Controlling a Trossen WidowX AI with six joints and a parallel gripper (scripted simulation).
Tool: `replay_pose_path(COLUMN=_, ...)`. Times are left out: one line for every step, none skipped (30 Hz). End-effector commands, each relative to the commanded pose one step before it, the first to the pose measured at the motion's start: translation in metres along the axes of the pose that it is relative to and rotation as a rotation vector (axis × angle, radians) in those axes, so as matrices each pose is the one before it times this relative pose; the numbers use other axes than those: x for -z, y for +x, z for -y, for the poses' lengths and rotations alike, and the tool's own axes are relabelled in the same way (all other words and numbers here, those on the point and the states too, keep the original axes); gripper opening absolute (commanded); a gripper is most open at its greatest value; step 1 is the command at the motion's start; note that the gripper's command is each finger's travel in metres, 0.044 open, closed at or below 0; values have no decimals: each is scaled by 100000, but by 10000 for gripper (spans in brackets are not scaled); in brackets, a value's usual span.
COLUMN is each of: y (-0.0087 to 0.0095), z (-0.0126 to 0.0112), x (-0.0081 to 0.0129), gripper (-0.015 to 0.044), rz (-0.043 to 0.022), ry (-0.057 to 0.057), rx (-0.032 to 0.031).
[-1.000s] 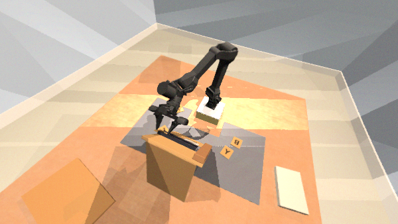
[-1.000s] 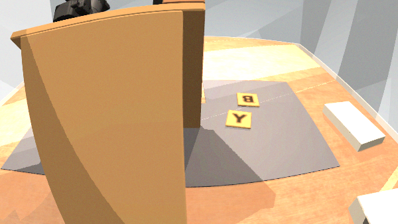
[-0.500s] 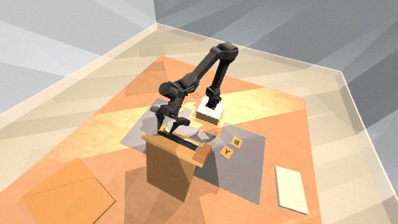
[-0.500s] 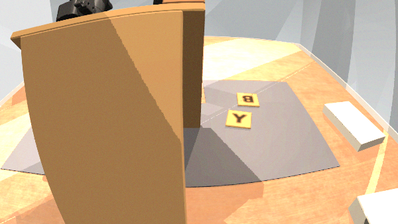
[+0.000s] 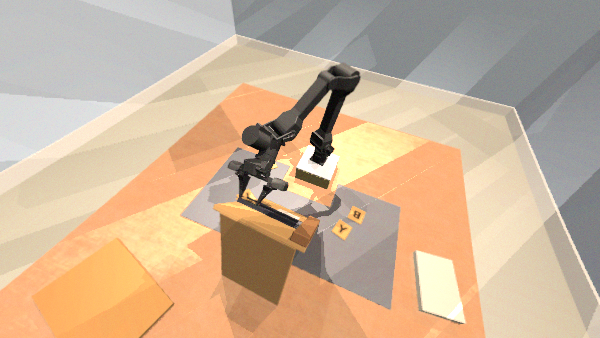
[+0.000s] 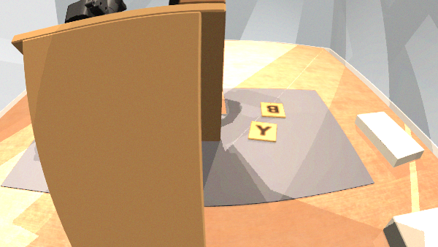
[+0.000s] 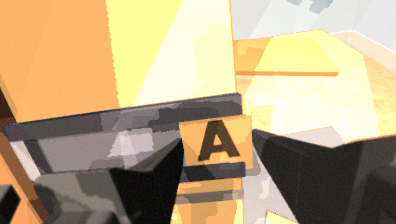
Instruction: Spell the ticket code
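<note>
My gripper [image 7: 216, 139] [image 5: 254, 194] is shut on a yellow tile marked A [image 7: 216, 142]. It holds the tile at the open end of the dark letter rail [image 7: 125, 120] [image 5: 272, 211] on top of the wooden board [image 5: 252, 250] [image 6: 120, 128]. The rail's other end has a brown stop block [image 5: 306, 231]. No other tile shows in the rail. Tiles B [image 5: 357, 214] [image 6: 273, 109] and Y [image 5: 342, 229] [image 6: 263, 131] lie flat on the grey mat [image 5: 370, 270] [image 6: 303, 164] to the right of the board. The white ticket [image 5: 439, 286] [image 6: 388, 137] lies further right; its print is not readable.
The arm stands on a white base block [image 5: 316, 169] behind the board. A flat orange sheet [image 5: 100, 295] [image 7: 285, 57] lies at the front left of the counter. A low pale skirting [image 5: 540, 165] rims the floor. In the exterior view the board hides the rail and gripper.
</note>
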State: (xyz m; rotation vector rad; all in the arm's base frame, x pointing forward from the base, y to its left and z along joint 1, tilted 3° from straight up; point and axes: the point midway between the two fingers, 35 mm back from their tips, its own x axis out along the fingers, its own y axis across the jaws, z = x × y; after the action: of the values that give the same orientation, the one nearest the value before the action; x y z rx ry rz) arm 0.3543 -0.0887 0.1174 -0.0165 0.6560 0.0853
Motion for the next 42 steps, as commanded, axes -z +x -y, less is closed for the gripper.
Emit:
replay_pose_path(y=-59, z=-220, x=-31, gripper=0, rz=294, ry=203, rx=662)
replay_pose_path(y=1, z=-64, x=2, gripper=0, rz=0, ry=5, rx=-4)
replay_pose_path(y=0, z=-65, x=1, gripper=0, rz=0, ry=5, rx=-4)
replay_pose_path(y=-1, z=-68, x=1, gripper=0, rz=0, ry=6, rx=-4)
replay_pose_path(y=-1, z=-70, x=0, gripper=0, rz=0, ry=6, rx=-5)
replay_pose_path(y=-2, z=-64, x=-1, gripper=0, rz=0, ry=5, rx=-4)
replay_pose_path(y=-3, z=-65, x=-2, gripper=0, rz=0, ry=5, rx=-4)
replay_pose_path(y=-3, z=-68, x=-2, gripper=0, rz=0, ry=6, rx=-4)
replay_pose_path(y=-5, z=-68, x=-3, gripper=0, rz=0, ry=6, rx=-4)
replay_pose_path(y=-5, z=-70, x=-4, gripper=0, rz=0, ry=6, rx=-5)
replay_pose_path(y=-5, z=-64, x=-4, gripper=0, rz=0, ry=5, rx=-4)
replay_pose_path(y=-5, z=-66, x=-5, gripper=0, rz=0, ry=5, rx=-4)
replay_pose_path(y=-6, z=-68, x=-6, gripper=0, rz=0, ry=6, rx=-4)
replay_pose_path(y=-7, z=-68, x=-7, gripper=0, rz=1, ry=6, rx=-4)
replay_pose_path(y=-6, z=-62, x=-7, gripper=0, rz=1, ry=5, rx=-4)
replay_pose_path(y=-6, z=-64, x=-7, gripper=0, rz=0, ry=5, rx=-4)
replay_pose_path(y=-7, z=-66, x=-7, gripper=0, rz=0, ry=5, rx=-4)
replay_pose_path(y=-7, z=-69, x=-8, gripper=0, rz=0, ry=6, rx=-5)
replay_pose_path(y=-8, z=-69, x=-9, gripper=0, rz=1, ry=6, rx=-5)
replay_pose_path(y=-7, z=-63, x=-8, gripper=0, rz=1, ry=5, rx=-4)
replay_pose_path(y=-7, z=-65, x=-8, gripper=0, rz=1, ry=5, rx=-4)
replay_pose_path(y=-6, z=-67, x=-8, gripper=0, rz=1, ry=6, rx=-4)
replay_pose_path(y=-6, z=-62, x=-8, gripper=0, rz=0, ry=5, rx=-4)
replay_pose_path(y=-6, z=-62, x=-7, gripper=0, rz=1, ry=5, rx=-4)
replay_pose_path(y=-6, z=-64, x=-8, gripper=0, rz=1, ry=5, rx=-4)
replay_pose_path(y=-6, z=-67, x=-8, gripper=0, rz=1, ry=6, rx=-4)
replay_pose_path(y=-5, z=-62, x=-7, gripper=0, rz=0, ry=5, rx=-4)
replay_pose_path(y=-5, z=-61, x=-7, gripper=0, rz=1, ry=5, rx=-4)
replay_pose_path(y=-5, z=-64, x=-7, gripper=0, rz=1, ry=5, rx=-4)
replay_pose_path(y=-5, z=-67, x=-7, gripper=0, rz=1, ry=6, rx=-4)
replay_pose_path(y=-4, z=-62, x=-5, gripper=0, rz=0, ry=5, rx=-4)
replay_pose_path(y=-4, z=-61, x=-5, gripper=0, rz=1, ry=5, rx=-4)
replay_pose_path(y=-3, z=-64, x=-5, gripper=0, rz=1, ry=5, rx=-4)
replay_pose_path(y=-3, z=-66, x=-4, gripper=0, rz=1, ry=6, rx=-4)
replay_pose_path(y=-2, z=-62, x=-3, gripper=0, rz=0, ry=5, rx=-4)
replay_pose_path(y=-2, z=-61, x=-3, gripper=0, rz=1, ry=5, rx=-4)
replay_pose_path(y=-2, z=-64, x=-2, gripper=0, rz=1, ry=5, rx=-4)
replay_pose_path(y=-1, z=-60, x=-2, gripper=0, rz=1, ry=5, rx=-4)
replay_pose_path(y=-1, z=-61, x=-1, gripper=0, rz=0, ry=5, rx=-4)
replay_pose_path(y=-1, z=-62, x=-1, gripper=0, rz=1, ry=5, rx=-4)
replay_pose_path(y=0, z=-64, x=0, gripper=0, rz=1, ry=5, rx=-4)
replay_pose_path(y=0, z=-60, x=0, gripper=0, rz=0, ry=5, rx=-4)
